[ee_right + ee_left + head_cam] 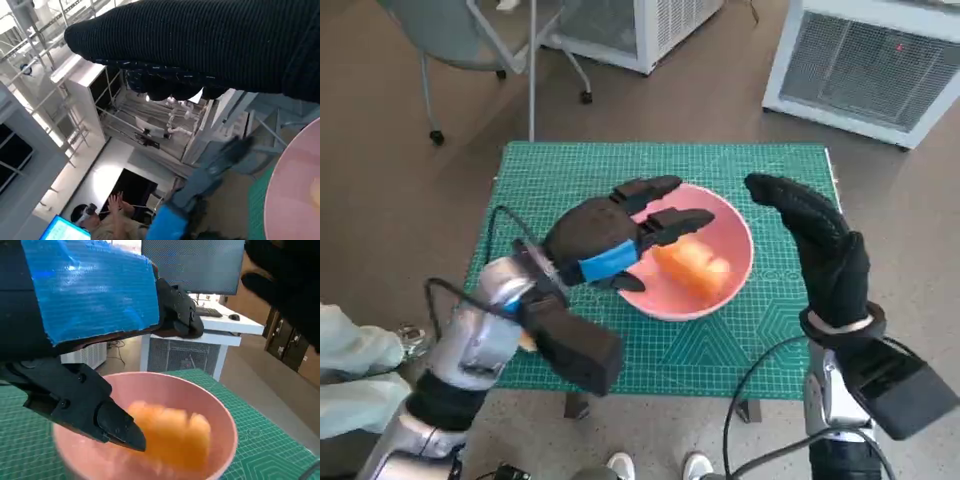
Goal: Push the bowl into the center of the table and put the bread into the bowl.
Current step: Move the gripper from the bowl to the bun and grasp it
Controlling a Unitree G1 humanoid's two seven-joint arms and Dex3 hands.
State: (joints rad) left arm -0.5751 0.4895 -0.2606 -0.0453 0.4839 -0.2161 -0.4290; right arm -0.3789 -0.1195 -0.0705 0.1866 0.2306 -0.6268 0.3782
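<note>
Bowl (732, 290) sits on the green mat (570, 180), roughly mid-table, slightly toward the right side in the head view. Pink, upright, rim fully visible on the near and right sides.

Bread (695, 265) is inside the bowl, lying on its floor. Orange-yellow chunk, blurred in the left wrist view (175, 432), so the shape is hard to read beyond a blocky lump.

Left hand (605, 240) hangs over the bowl's left rim, blue tape up, fingers (665, 225) spread and reaching across the bowl above the bread. Nothing held. In the left wrist view one black fingertip (120, 430) is just beside the bread; cannot tell if it touches. Upper fingers are clear of the bowl.

Right hand (820, 250) is beside the bowl's right rim, above the mat, gloved fingers extended and slightly arched, apart, holding nothing. Cannot tell from the head view if it touches the rim; looks just apart. Right wrist view shows the glove as a dark band (210, 45), with the bowl's pink edge (295, 195) at the corner and the left hand's blue tape (167, 225) low in the frame.

Around the table: a chair (470, 40) beyond the far-left corner, white grilled units (870, 65) at the far right, a person's pale sleeve (350, 350) at the left edge, shoes (655, 465) at the near edge. A seated person (110, 220) shows in the right wrist view.
</note>
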